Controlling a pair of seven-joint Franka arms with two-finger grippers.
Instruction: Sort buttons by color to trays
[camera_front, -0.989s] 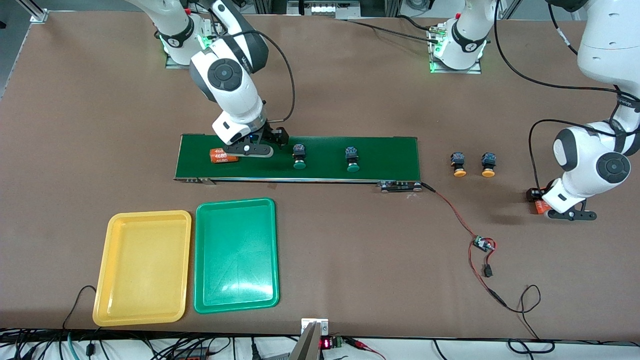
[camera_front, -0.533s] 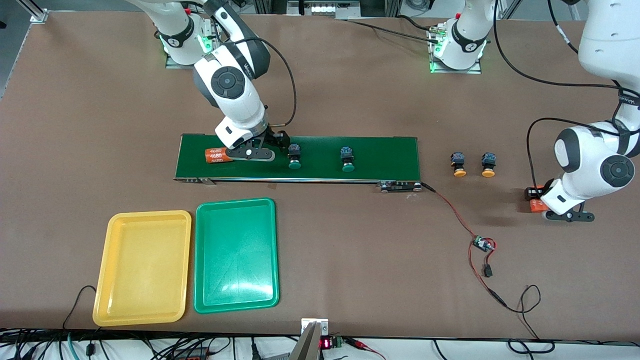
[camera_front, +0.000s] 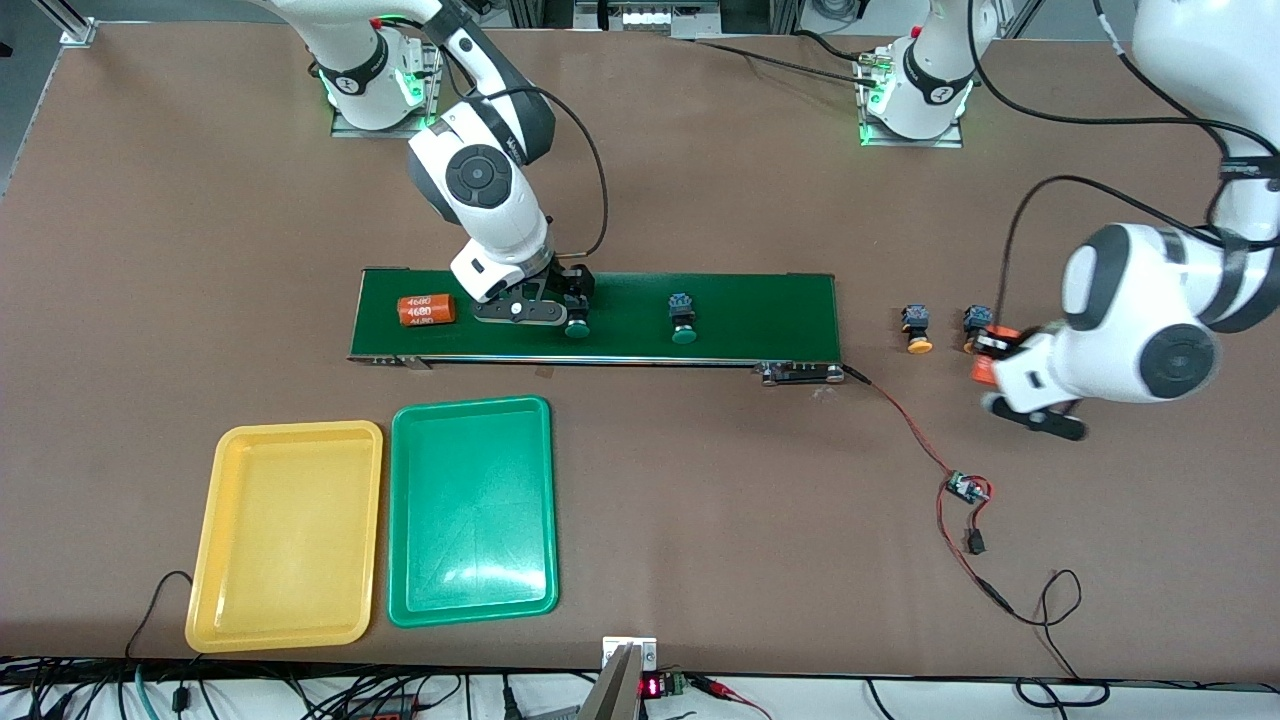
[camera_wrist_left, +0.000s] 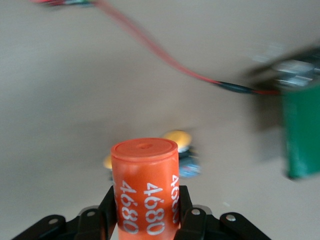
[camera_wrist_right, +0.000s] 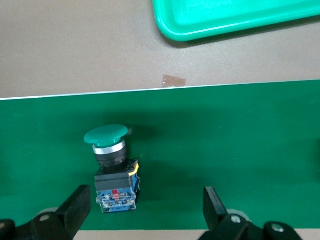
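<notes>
High front camera facing robots, wrist cameras close – sharing the conveyor belt (camera_front: 600, 315)

Both arms have glossy white rounded shells with dark grey round joint caps and black bands at the joints. Black cables loop along each arm. Green lights glow at both bases. The right pincer (camera_front: 545, 312) and left pincer (camera_wrist_left: 147, 222) have black fingers with visible screws.

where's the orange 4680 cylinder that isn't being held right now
The loose orange cylinder lies on the conveyor belt, at the right arm's end, beside the open right gripper over a green-capped button.
</notes>
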